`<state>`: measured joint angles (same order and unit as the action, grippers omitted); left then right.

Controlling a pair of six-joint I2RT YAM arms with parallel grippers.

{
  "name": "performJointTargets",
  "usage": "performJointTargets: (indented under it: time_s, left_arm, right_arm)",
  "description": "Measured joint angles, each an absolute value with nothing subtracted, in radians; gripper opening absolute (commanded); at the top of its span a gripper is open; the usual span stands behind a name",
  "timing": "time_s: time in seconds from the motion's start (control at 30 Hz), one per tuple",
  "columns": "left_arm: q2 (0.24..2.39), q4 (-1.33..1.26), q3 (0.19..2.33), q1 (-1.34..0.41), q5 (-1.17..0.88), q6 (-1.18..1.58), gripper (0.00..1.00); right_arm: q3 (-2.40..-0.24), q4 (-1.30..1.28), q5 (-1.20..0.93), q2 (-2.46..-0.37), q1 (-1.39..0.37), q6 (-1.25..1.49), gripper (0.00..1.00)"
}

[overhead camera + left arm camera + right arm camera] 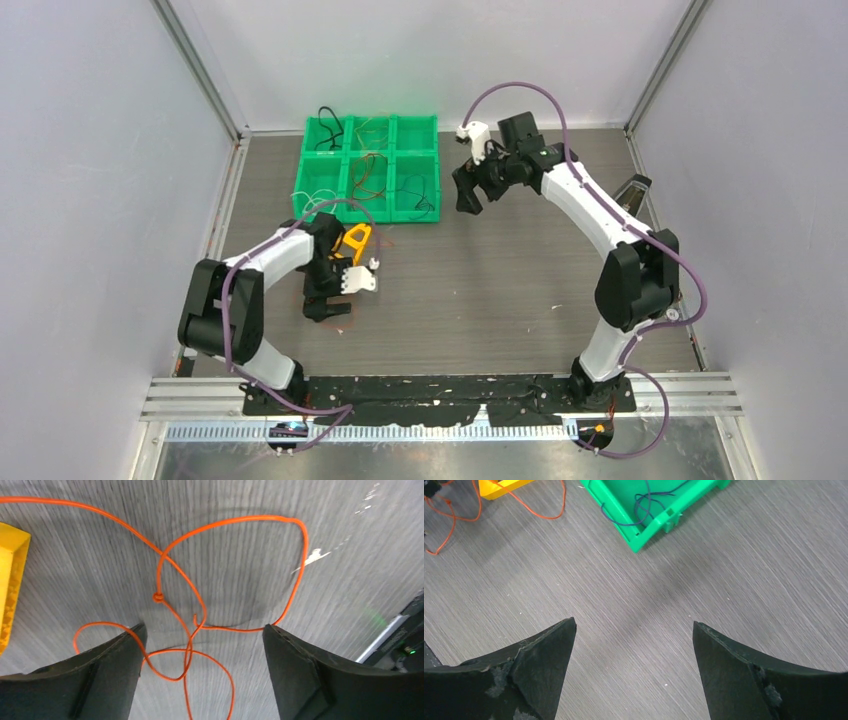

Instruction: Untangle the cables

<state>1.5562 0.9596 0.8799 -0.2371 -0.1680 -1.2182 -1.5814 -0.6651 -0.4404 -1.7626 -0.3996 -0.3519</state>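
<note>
The green tray (368,165), with six compartments, sits on the far part of the table (520,290). Thin cables lie in it: a black cable (328,128) in the far-left compartment, a red cable (372,178) in the near-middle one, and a dark cable (424,196) in the near-right one.

The orange cable (235,520) lies loose on the table in front of the tray's near-left corner, under the left gripper (202,630). It crosses itself in several loops and has a small knot (158,597) just beyond the gap between the fingers. The left gripper's jaws stand wide, one on each side of the loops, and hold nothing. A yellow piece (10,580) lies between this gripper and the tray.

The right gripper (634,625) hangs just off the tray's near-right corner, over bare table. Its jaws are wide and hold nothing. Its camera shows that corner of the tray with the dark cable curled inside, and part of the orange cable farther off.
</note>
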Motion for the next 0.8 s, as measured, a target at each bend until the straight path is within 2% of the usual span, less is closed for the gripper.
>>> performJointTargets:
  time_s: [0.07,0.1,0.13,0.2,0.23,0.27,0.5,0.73,0.8]
  left_arm:
    - [1.566,0.944,0.879,-0.266,-0.127,-1.205,0.67]
    - [1.567,0.929,0.875,-0.279,-0.108,-1.196,0.55]
    - [1.567,0.914,0.87,-0.288,-0.095,-1.184,0.48]
    - [1.559,0.872,0.855,-0.307,-0.074,-1.169,0.21]
    - [1.552,0.859,0.849,-0.314,-0.072,-1.163,0.03]
    - [1.543,0.846,0.839,-0.32,-0.073,-1.158,0.0]
    - [1.403,0.919,0.843,-0.343,-0.26,-1.15,0.0]
    - [1.278,1.03,1.223,-0.345,-0.557,-1.041,0.0]
    - [1.267,1.033,1.317,-0.345,-0.63,-0.985,0.0]
  right_arm:
    - [-1.576,-0.665,-0.441,-1.745,-0.381,-0.348,0.92]
    - [-1.575,-0.665,-0.44,-1.737,-0.374,-0.345,0.92]
    - [-1.575,-0.664,-0.441,-1.729,-0.371,-0.344,0.92]
    - [-1.574,-0.664,-0.445,-1.716,-0.37,-0.342,0.91]
    - [-1.572,-0.663,-0.448,-1.712,-0.37,-0.342,0.9]
    - [-1.571,-0.663,-0.449,-1.71,-0.37,-0.341,0.9]
    - [-1.559,-0.664,-0.484,-1.708,-0.366,-0.342,0.9]
    - [-1.554,-0.667,-0.637,-1.687,-0.36,-0.335,0.99]
    - [-1.554,-0.659,-0.703,-1.667,-0.364,-0.314,0.96]
